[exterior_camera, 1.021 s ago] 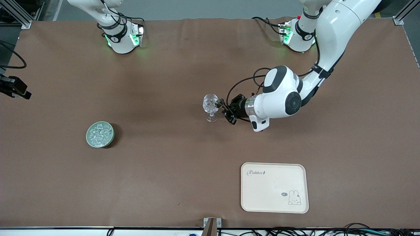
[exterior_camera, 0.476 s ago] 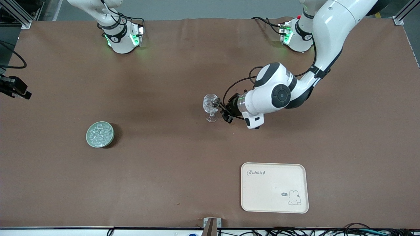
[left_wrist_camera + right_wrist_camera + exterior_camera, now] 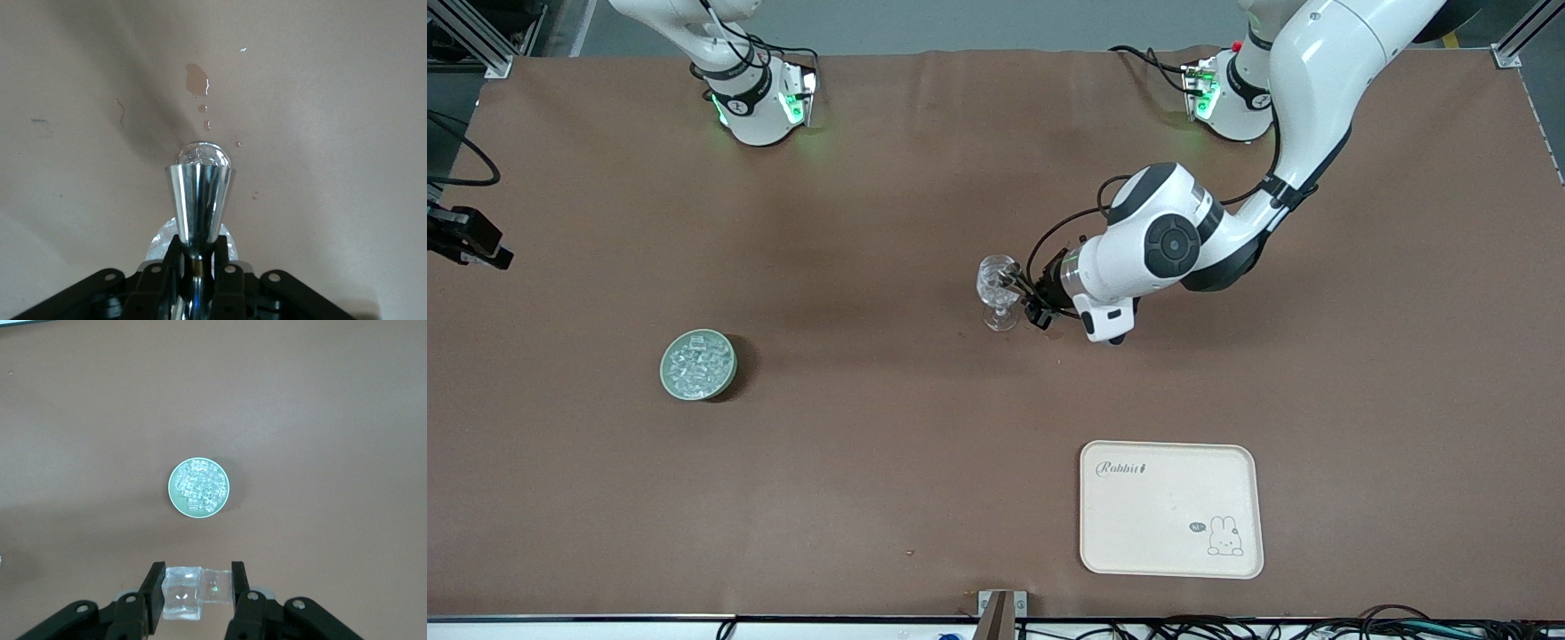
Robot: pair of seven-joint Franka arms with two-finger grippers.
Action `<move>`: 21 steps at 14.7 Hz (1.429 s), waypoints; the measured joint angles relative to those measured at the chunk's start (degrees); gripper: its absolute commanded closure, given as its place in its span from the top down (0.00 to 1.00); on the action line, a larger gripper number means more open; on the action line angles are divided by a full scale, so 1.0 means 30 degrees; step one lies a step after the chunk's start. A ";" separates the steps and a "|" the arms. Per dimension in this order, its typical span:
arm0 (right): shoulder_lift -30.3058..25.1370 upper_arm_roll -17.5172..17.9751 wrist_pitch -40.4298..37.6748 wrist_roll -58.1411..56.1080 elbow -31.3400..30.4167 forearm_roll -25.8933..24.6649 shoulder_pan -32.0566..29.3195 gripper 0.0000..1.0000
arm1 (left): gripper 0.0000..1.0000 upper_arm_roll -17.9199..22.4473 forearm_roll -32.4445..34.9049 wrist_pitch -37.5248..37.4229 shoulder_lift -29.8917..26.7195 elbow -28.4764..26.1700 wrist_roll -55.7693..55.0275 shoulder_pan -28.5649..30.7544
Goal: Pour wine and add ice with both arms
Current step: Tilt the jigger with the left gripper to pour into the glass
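Observation:
A clear stemmed glass (image 3: 998, 286) stands upright mid-table. My left gripper (image 3: 1024, 300) reaches it from the left arm's end and is shut on a metal jigger. In the left wrist view the fingers (image 3: 225, 263) press the waist of the jigger (image 3: 199, 193) from both sides. My right gripper (image 3: 193, 587) is at the left edge of the front view. It is shut on two clear ice cubes (image 3: 183, 592) high over the pale green bowl (image 3: 172, 495) of ice (image 3: 199, 487). That bowl (image 3: 668, 384) sits toward the right arm's end.
A cream tray (image 3: 1170, 508) with a rabbit drawing lies near the front edge, nearer to the front camera than the glass. A few wet spots (image 3: 196, 79) mark the brown table cover by the glass.
The left arm's wrist and forearm have swung closer to the glass, and the gripper has stayed shut on the jigger. The glass and the bowl have stayed in place.

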 measured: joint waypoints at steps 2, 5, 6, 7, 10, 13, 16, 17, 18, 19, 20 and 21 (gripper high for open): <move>0.0000 0.0000 0.0000 -0.0001 0.0000 0.0000 0.0000 0.01 | 0.00 -0.0188 0.0818 -0.0006 0.0004 0.0000 -0.0623 -0.0008; 0.0000 0.0000 0.0000 -0.0002 0.0000 0.0000 0.0000 0.01 | 0.00 -0.0336 0.1144 -0.0042 0.0004 0.0008 -0.0845 -0.0010; 0.0000 0.0000 0.0000 -0.0002 0.0000 0.0000 0.0000 0.01 | 0.01 -0.0363 0.1355 -0.0138 0.0004 0.0009 -0.0847 -0.0011; 0.0000 0.0000 0.0000 -0.0003 0.0000 0.0000 0.0000 0.01 | 0.01 -0.0403 0.1766 -0.0313 0.0005 0.0010 -0.0948 -0.0010; 0.0000 0.0001 0.0000 -0.0003 0.0000 0.0001 0.0001 0.01 | 0.01 -0.0681 0.2426 -0.0584 0.0004 0.0045 -0.1458 -0.0009; 0.0000 0.0001 0.0002 -0.0004 0.0000 0.0001 0.0001 0.01 | 0.01 -0.0740 0.2580 -0.0636 0.0004 0.0057 -0.1508 -0.0008; 0.0000 0.0001 0.0004 -0.0004 0.0000 0.0001 0.0001 0.01 | 0.01 -0.0816 0.2998 -0.1077 0.0004 0.0190 -0.1527 -0.0005; 0.0000 0.0001 0.0007 -0.0004 0.0000 0.0001 0.0001 0.01 | 0.01 -0.0834 0.3036 -0.1279 0.0004 0.0263 -0.1527 -0.0005; 0.0000 0.0001 0.0009 -0.0004 0.0000 0.0001 0.0001 0.01 | 0.01 -0.0850 0.3054 -0.1479 0.0005 0.0330 -0.1527 -0.0004; 0.0000 0.0001 0.0010 -0.0004 0.0000 0.0001 0.0001 0.01 | 0.01 -0.0873 0.3063 -0.1589 0.0005 0.0376 -0.1527 -0.0004; 0.0000 0.0001 0.0012 -0.0004 0.0000 0.0001 0.0001 0.01 | 0.01 -0.0921 0.3084 -0.1667 0.0005 0.0421 -0.1527 -0.0004; 0.0000 0.0001 0.0013 -0.0005 0.0000 0.0001 0.0001 0.01 | 0.01 -0.0992 0.3138 -0.1740 0.0001 0.0457 -0.1528 -0.0005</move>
